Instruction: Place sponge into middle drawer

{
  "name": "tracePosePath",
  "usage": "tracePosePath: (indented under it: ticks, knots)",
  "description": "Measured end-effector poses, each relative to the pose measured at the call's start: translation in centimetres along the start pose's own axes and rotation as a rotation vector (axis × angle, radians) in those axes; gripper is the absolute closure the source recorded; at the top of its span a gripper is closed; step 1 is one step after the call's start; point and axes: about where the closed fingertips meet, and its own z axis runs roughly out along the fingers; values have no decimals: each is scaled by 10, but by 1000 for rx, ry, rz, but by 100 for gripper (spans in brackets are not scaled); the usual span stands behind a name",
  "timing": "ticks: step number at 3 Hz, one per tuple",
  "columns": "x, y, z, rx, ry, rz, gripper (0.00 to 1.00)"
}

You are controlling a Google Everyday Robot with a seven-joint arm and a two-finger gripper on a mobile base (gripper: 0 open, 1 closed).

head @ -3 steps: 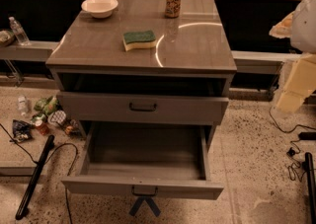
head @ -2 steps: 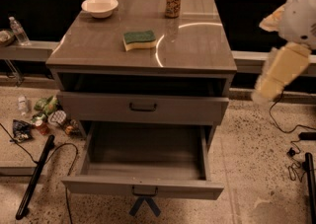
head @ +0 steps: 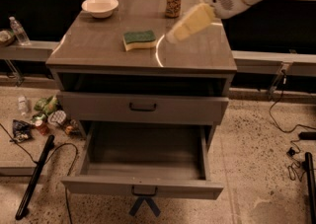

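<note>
The sponge (head: 138,39), dark green on top with pale yellow foam below, lies flat near the middle of the grey cabinet top (head: 98,50). My gripper (head: 172,37) hangs low over the top just right of the sponge, on a white arm that comes in from the upper right. It holds nothing I can see. The middle drawer (head: 143,187) is pulled out and its tray is empty. The grey drawer front above it (head: 143,105) is shut.
A white bowl (head: 100,6) sits at the back left of the top and a soda can (head: 173,0) at the back middle. Litter and bottles (head: 44,119) and a black bar (head: 34,176) lie on the floor to the left. Cables (head: 296,149) lie to the right.
My arm has swung from the right side of the cabinet up and left over the top, ending beside the sponge. The sponge and drawers have not moved.
</note>
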Motion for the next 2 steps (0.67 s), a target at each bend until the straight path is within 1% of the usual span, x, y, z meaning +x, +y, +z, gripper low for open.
tracePosePath:
  ticks: [1,2]
  knots:
    - [-23,-11,70,19,-28,57,0]
    - [-29,-10,75,21,-38,58,0]
